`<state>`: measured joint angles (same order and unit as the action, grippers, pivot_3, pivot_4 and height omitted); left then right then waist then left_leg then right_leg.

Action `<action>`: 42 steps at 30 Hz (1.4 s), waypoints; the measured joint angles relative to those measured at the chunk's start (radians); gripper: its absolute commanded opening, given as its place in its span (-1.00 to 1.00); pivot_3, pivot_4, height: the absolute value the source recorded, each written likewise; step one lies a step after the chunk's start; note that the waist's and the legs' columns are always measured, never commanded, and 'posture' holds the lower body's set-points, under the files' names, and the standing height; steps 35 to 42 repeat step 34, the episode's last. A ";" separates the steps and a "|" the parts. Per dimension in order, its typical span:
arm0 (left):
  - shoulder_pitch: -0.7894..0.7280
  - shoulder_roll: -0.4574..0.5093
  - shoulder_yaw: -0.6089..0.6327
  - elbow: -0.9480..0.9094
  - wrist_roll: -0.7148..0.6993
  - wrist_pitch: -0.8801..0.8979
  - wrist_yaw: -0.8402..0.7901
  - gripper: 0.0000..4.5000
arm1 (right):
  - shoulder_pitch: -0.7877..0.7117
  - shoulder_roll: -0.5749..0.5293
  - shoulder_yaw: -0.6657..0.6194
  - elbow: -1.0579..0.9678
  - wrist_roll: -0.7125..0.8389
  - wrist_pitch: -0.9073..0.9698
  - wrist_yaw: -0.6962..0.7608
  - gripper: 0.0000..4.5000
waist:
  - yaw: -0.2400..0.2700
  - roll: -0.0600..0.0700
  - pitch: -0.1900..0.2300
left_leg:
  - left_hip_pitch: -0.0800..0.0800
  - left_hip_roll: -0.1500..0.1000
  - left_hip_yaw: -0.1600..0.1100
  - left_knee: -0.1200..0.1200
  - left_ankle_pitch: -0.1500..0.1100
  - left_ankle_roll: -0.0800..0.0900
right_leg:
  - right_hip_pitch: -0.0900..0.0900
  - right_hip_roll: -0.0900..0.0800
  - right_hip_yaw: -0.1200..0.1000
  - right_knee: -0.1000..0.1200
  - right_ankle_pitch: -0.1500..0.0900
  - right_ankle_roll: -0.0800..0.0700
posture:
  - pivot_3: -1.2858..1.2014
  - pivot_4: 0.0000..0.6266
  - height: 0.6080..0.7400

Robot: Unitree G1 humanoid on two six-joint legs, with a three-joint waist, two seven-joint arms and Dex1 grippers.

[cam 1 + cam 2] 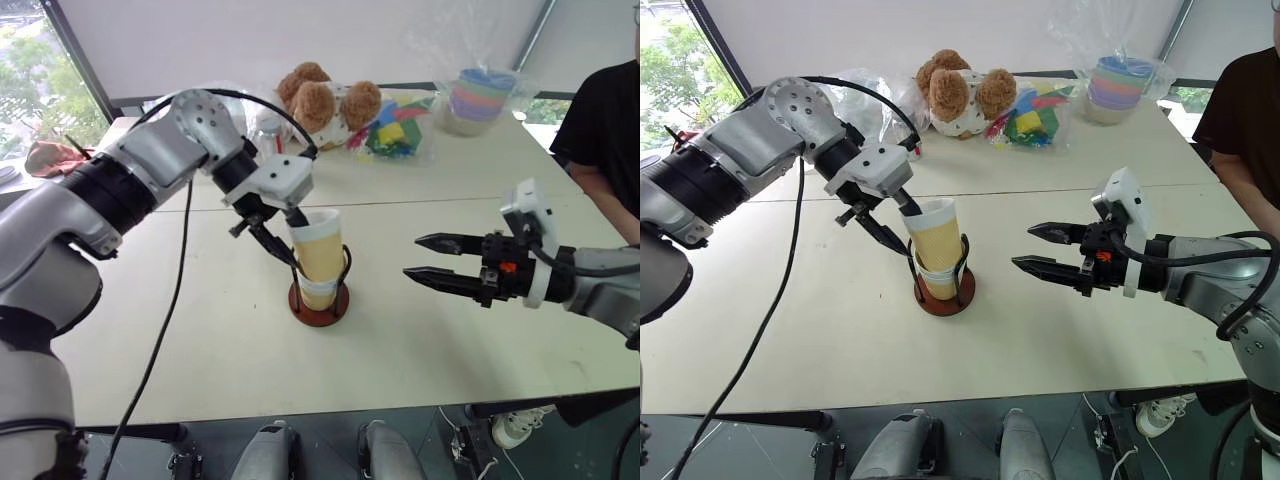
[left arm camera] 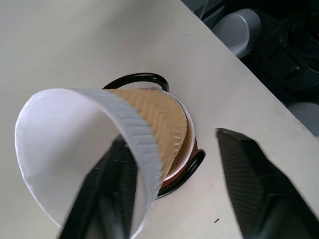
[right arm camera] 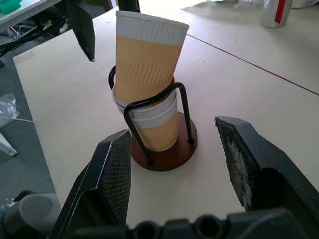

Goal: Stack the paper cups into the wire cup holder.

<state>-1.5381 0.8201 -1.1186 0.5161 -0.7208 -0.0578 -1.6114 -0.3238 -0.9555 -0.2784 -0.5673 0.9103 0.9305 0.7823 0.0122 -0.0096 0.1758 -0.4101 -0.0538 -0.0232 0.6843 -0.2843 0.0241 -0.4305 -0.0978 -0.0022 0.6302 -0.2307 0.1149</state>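
The wire cup holder point(image 1: 322, 303), a reddish-brown disc with black wire loops, stands mid-table. Paper cups point(image 3: 155, 124) sit nested inside it, and the top paper cup point(image 1: 318, 245) leans slightly, rising above the loops. My left gripper point(image 1: 280, 232) is at that cup's rim and is open: one finger point(image 2: 107, 194) reaches inside the rim, the other point(image 2: 249, 189) stands off outside, clear of the cup wall. My right gripper point(image 1: 430, 258) hovers open to the right of the holder, pointing at it with nothing between its fingers.
At the table's far side lie a teddy bear point(image 1: 325, 100), a bag of colourful blocks point(image 1: 398, 130) and a plastic-wrapped stack of pastel cups point(image 1: 480, 98). A person in black point(image 1: 605, 130) sits at the right edge. A pink cloth point(image 1: 50, 155) lies far left.
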 measured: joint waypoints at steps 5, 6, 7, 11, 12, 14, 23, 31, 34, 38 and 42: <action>0.000 -0.045 0.064 0.046 0.001 0.005 0.000 0.98 | -0.002 0.003 0.025 0.002 -0.002 -0.006 -0.008 0.29 | -0.002 0.000 0.000 | 0.000 0.000 0.000 0.000 0.000 0.000 | 0.000 0.000 0.000 0.000 0.000 0.000 | 0.03 -0.52 1.00; -0.001 -0.046 0.093 0.054 0.001 0.011 0.000 0.98 | -0.002 0.003 0.031 0.003 -0.003 -0.008 -0.008 0.29 | -0.002 0.000 0.000 | 0.000 0.000 0.000 0.000 0.000 0.000 | 0.000 0.000 0.000 0.000 0.000 0.000 | 0.03 -0.52 1.00; -0.001 -0.044 0.117 0.054 -0.002 0.022 0.000 0.98 | -0.002 0.003 0.034 0.004 -0.003 -0.009 -0.008 0.29 | -0.003 0.000 0.000 | 0.000 0.000 0.000 0.000 0.000 0.000 | 0.000 0.000 0.000 0.000 0.000 0.000 | 0.03 -0.52 1.00; -0.001 0.028 0.196 -0.024 -0.042 0.139 0.000 0.98 | -0.019 0.016 0.039 0.026 -0.003 -0.023 -0.007 0.29 | -0.011 0.000 0.000 | 0.000 0.000 0.000 0.000 -0.001 0.001 | 0.000 0.000 0.000 0.000 -0.001 0.001 | 0.03 -0.52 1.00; 0.001 0.054 0.221 -0.052 -0.052 0.173 0.000 0.98 | -0.019 0.020 0.039 0.036 -0.004 -0.025 -0.005 0.29 | -0.011 0.000 0.000 | 0.000 0.000 -0.001 0.000 -0.001 0.001 | 0.000 0.000 0.000 0.000 -0.001 0.001 | 0.03 -0.52 1.00; 0.022 0.097 0.310 -0.085 -0.051 0.240 0.001 0.98 | -0.010 0.024 0.040 0.068 -0.024 -0.045 0.003 0.29 | -0.014 0.000 0.000 | 0.000 0.000 0.000 0.000 -0.001 0.001 | 0.000 0.000 0.000 0.000 -0.001 0.001 | 0.03 -0.52 1.00; 0.798 0.208 0.972 -0.434 -0.148 0.601 0.569 0.98 | 0.001 0.184 0.112 0.288 -0.234 -0.254 -0.030 0.29 | -0.031 0.001 -0.001 | 0.003 0.001 -0.001 -0.001 0.000 0.000 | 0.001 0.000 0.002 0.002 -0.001 0.002 | 0.03 -0.52 1.00; 1.301 -0.117 1.375 -0.778 -0.024 0.560 1.215 0.98 | -0.148 0.363 0.186 0.642 -0.453 -0.482 -0.128 0.29 | -0.004 0.001 -0.001 | 0.003 -0.002 -0.003 -0.001 0.003 -0.006 | 0.002 -0.002 0.002 0.000 0.000 0.000 | 0.03 -0.52 1.00; 1.434 -0.247 1.385 -0.848 0.031 0.547 1.332 0.98 | -0.198 0.407 0.188 0.779 -0.525 -0.575 -0.170 0.29 | 0.004 0.001 -0.001 | 0.002 -0.002 -0.003 -0.002 0.005 -0.011 | 0.002 -0.002 0.002 0.000 0.000 0.000 | 0.03 -0.52 1.00; 1.434 -0.247 1.385 -0.848 0.031 0.547 1.332 0.98 | -0.198 0.407 0.188 0.779 -0.525 -0.575 -0.170 0.29 | 0.004 0.001 -0.001 | 0.002 -0.002 -0.003 -0.002 0.005 -0.011 | 0.002 -0.002 0.002 0.000 0.000 0.000 | 0.03 -0.52 1.00; 1.434 -0.247 1.385 -0.848 0.031 0.547 1.332 0.98 | -0.198 0.407 0.188 0.779 -0.525 -0.575 -0.170 0.29 | 0.004 0.001 -0.001 | 0.002 -0.002 -0.003 -0.002 0.005 -0.011 | 0.002 -0.002 0.002 0.000 0.000 0.000 | 0.03 -0.52 1.00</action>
